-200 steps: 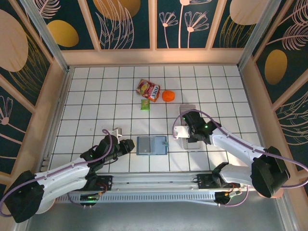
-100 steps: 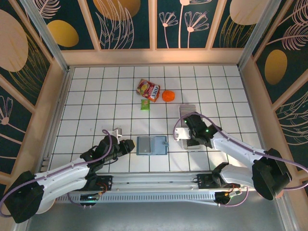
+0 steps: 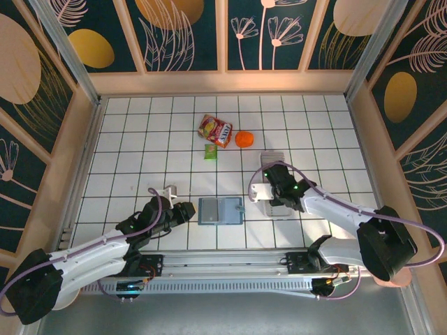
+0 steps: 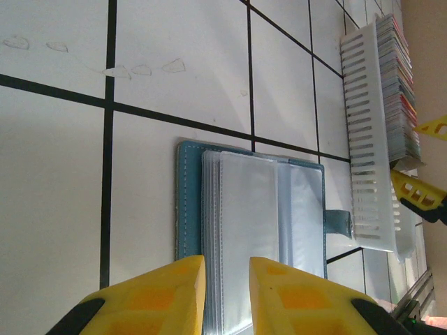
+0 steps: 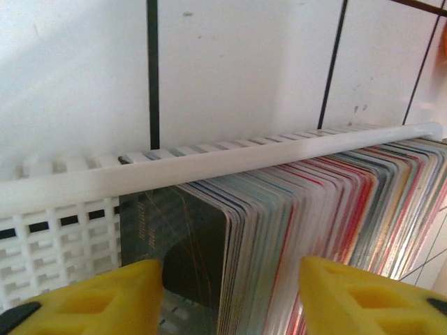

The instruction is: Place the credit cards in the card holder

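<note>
The card holder lies open on the tiles near the front; it is teal with clear sleeves. My left gripper sits low at its left edge. Its yellow fingertips stand a narrow gap apart with nothing between them. The credit cards stand packed on edge in a white slotted tray; they also show in the left wrist view. My right gripper hangs over that tray. It is open, its fingers straddling several cards behind a dark front card.
A snack bag, an orange ball and a small green packet lie further back. Wooden walls close in the tiled floor on three sides, and a metal rail runs along the front.
The right gripper dipped toward the front of the tray and came back, and its jaws now stand wider apart. The left arm and the card holder have not moved.
</note>
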`<control>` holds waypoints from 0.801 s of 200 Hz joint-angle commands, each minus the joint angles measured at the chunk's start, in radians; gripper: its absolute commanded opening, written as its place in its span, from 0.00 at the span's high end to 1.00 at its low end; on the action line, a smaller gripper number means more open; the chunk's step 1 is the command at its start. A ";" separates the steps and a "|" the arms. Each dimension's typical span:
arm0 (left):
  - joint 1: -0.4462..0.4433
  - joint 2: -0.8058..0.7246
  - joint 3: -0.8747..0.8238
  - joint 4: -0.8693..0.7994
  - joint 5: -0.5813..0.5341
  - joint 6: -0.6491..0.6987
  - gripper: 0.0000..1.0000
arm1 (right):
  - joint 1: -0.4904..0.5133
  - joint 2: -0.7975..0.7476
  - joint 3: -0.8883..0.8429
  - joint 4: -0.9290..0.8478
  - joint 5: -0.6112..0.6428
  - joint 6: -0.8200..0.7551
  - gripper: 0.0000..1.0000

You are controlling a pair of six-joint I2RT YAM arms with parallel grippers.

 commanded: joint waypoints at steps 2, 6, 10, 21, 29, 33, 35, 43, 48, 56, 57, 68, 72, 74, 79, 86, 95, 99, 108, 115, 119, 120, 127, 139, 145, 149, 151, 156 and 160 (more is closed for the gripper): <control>-0.002 -0.012 -0.015 0.022 0.000 -0.009 0.78 | 0.006 -0.014 0.041 -0.032 0.013 -0.007 0.53; -0.003 -0.012 -0.014 0.022 0.000 -0.010 0.78 | 0.005 -0.017 0.041 -0.034 0.013 -0.008 0.55; -0.003 -0.012 -0.015 0.022 0.000 -0.010 0.78 | 0.004 -0.019 0.040 -0.038 0.012 -0.008 0.57; -0.002 -0.012 -0.013 0.022 0.001 -0.013 0.78 | 0.004 -0.027 0.039 -0.045 0.011 -0.007 0.60; -0.003 -0.014 -0.014 0.022 0.002 -0.012 0.78 | 0.004 -0.031 0.035 -0.048 0.009 -0.008 0.62; -0.002 -0.014 -0.013 0.022 0.001 -0.013 0.78 | 0.003 -0.033 0.034 -0.049 0.007 -0.008 0.64; -0.002 -0.014 -0.014 0.022 0.001 -0.013 0.78 | 0.003 -0.034 0.033 -0.051 0.007 -0.008 0.64; -0.003 -0.013 -0.014 0.022 0.002 -0.015 0.78 | 0.004 -0.037 0.031 -0.054 0.006 -0.008 0.66; -0.003 -0.015 -0.014 0.022 0.001 -0.015 0.78 | 0.004 -0.040 0.031 -0.056 0.005 -0.008 0.67; -0.003 -0.015 -0.014 0.022 0.000 -0.015 0.78 | 0.003 -0.044 0.030 -0.056 0.005 -0.008 0.69; -0.002 -0.015 -0.014 0.022 0.000 -0.016 0.78 | 0.004 -0.045 0.030 -0.056 0.004 -0.009 0.69; -0.003 -0.015 -0.013 0.022 0.001 -0.017 0.79 | 0.003 -0.051 0.030 -0.055 0.005 -0.011 0.72; -0.003 -0.015 -0.014 0.022 0.000 -0.017 0.79 | 0.003 -0.053 0.030 -0.057 0.006 -0.012 0.73; -0.003 -0.015 -0.013 0.022 0.000 -0.017 0.79 | 0.003 -0.055 0.030 -0.057 0.006 -0.012 0.73; -0.003 -0.014 -0.014 0.022 -0.001 -0.018 0.79 | 0.004 -0.056 0.031 -0.055 0.006 -0.010 0.74; -0.003 -0.014 -0.013 0.022 -0.001 -0.020 0.79 | 0.003 -0.059 0.031 -0.056 0.005 -0.008 0.74; -0.003 -0.012 -0.014 0.024 0.000 -0.021 0.79 | 0.003 -0.062 0.031 -0.058 0.005 -0.008 0.75; -0.002 -0.012 -0.014 0.024 0.000 -0.021 0.79 | 0.003 -0.063 0.031 -0.060 0.005 -0.007 0.75; -0.003 -0.009 -0.014 0.027 0.000 -0.024 0.79 | 0.003 -0.065 0.030 -0.058 0.005 -0.008 0.75; -0.002 -0.008 -0.014 0.027 0.002 -0.025 0.79 | 0.004 -0.065 0.027 -0.056 0.005 -0.009 0.75; -0.004 -0.008 -0.014 0.028 0.002 -0.026 0.79 | 0.003 -0.067 0.028 -0.056 0.005 -0.010 0.75; -0.003 -0.008 -0.014 0.028 0.002 -0.026 0.79 | 0.003 -0.067 0.028 -0.056 0.005 -0.009 0.75; -0.003 -0.006 -0.014 0.027 0.003 -0.027 0.79 | 0.004 -0.068 0.027 -0.056 0.005 -0.010 0.76; -0.002 -0.006 -0.013 0.028 0.002 -0.026 0.80 | 0.004 -0.070 0.029 -0.056 0.005 -0.010 0.78; -0.003 -0.005 -0.015 0.028 0.001 -0.026 0.80 | 0.003 -0.071 0.031 -0.056 0.005 -0.011 0.78; -0.003 -0.005 -0.015 0.028 0.002 -0.026 0.80 | 0.004 -0.072 0.030 -0.057 0.004 -0.011 0.78; -0.003 -0.005 -0.015 0.028 0.001 -0.026 0.80 | 0.003 -0.071 0.030 -0.057 0.005 -0.011 0.78; -0.003 -0.005 -0.016 0.028 0.001 -0.026 0.80 | 0.003 -0.073 0.030 -0.057 0.005 -0.011 0.78; -0.002 -0.005 -0.015 0.028 0.002 -0.027 0.80 | 0.003 -0.074 0.030 -0.056 0.005 -0.012 0.78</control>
